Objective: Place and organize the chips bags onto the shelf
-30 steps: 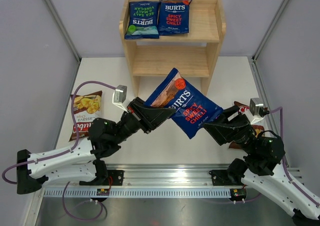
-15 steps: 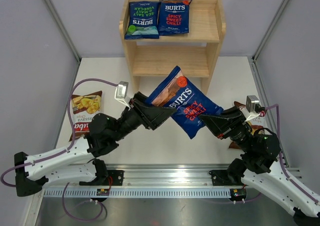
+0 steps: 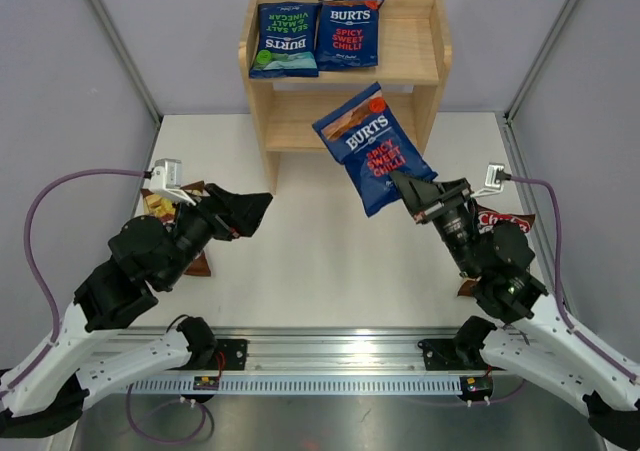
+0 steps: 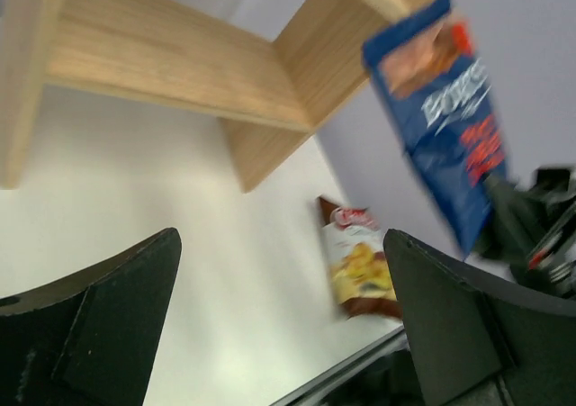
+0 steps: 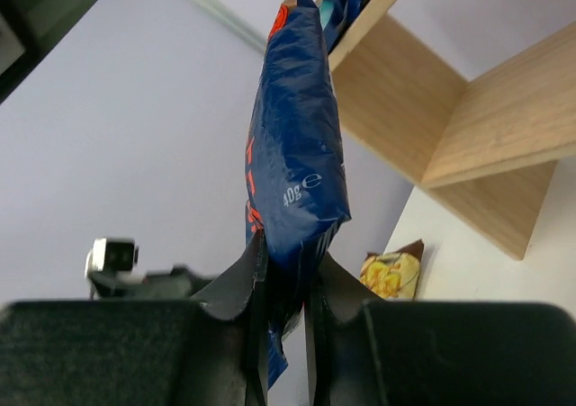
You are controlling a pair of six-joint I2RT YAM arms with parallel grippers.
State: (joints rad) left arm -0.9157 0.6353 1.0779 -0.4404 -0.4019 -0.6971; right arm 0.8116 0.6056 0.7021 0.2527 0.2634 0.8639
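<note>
Carrying a bag (image 3: 372, 149), right fingers (image 3: 412, 191) clench its corner; left fingers (image 3: 250, 203) gape empty. Next, it needs raising onto the shelf (image 3: 425, 46).

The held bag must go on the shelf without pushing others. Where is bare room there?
Top tier: bare wood at the right, between the orange-topped bag and the right side rail. Lower tier: bare where visible; the held bag hides part. Crowded: top tier's left, where the green-accented bag sits against the orange-topped one.
</note>
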